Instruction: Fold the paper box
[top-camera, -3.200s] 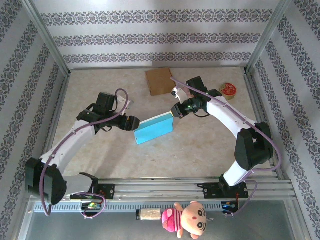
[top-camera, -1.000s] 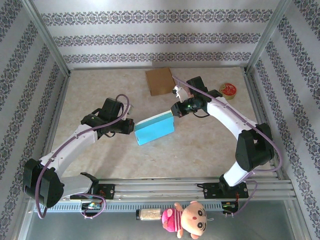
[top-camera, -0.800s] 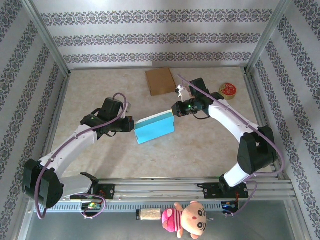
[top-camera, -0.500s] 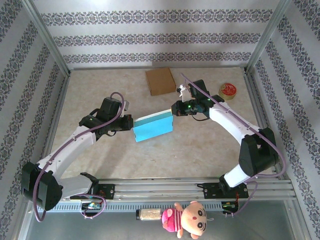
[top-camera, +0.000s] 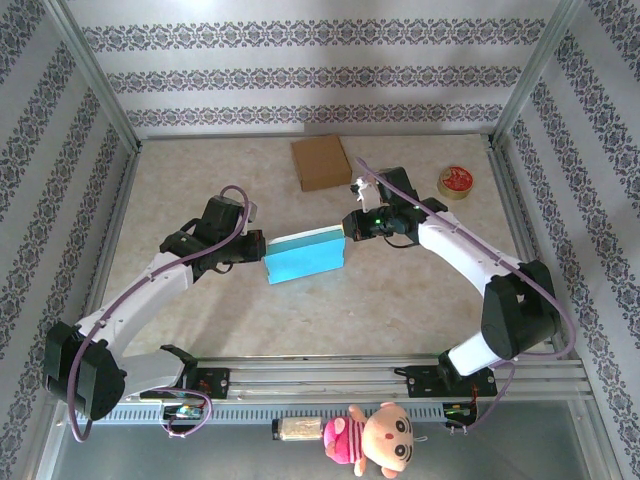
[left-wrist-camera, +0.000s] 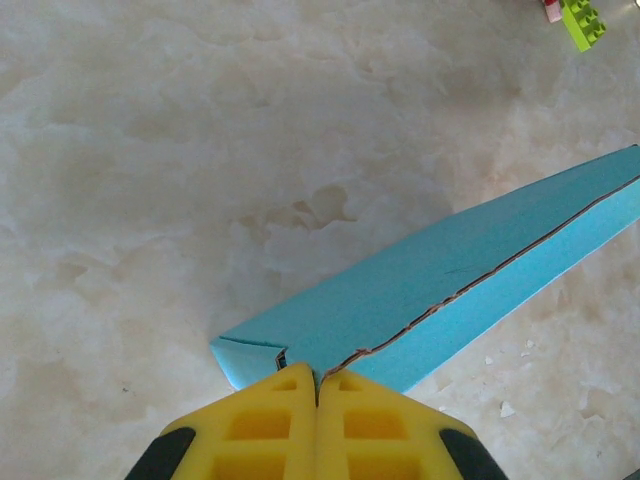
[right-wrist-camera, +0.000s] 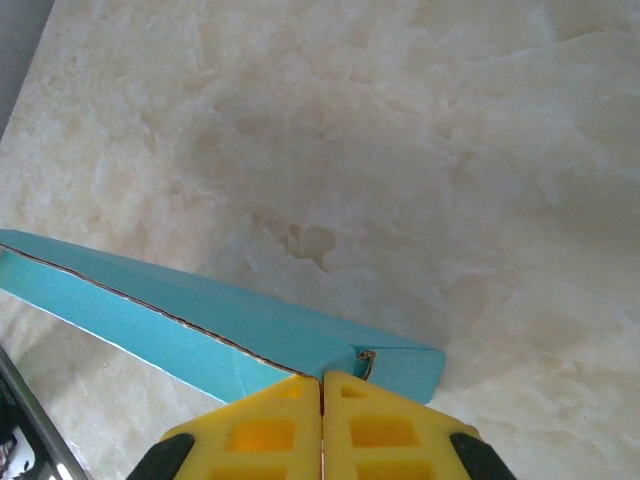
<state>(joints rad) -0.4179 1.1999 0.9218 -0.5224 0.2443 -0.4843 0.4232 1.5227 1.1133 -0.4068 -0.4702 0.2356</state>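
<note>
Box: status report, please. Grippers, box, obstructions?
Left gripper shut on box, left end. Right gripper shut on its right end. Folded up into a box shape. Brown card behind, clear.

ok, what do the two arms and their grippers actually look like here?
Left arm and right arm: white curved shells, black joint housings, a purple cable looping along each. Left gripper and right gripper: yellow moulded fingers with square recessed pockets, black at the base. No markings legible.

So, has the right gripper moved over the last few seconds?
Yes. The right gripper has only turned a little in place, still pinching the blue box.
</note>
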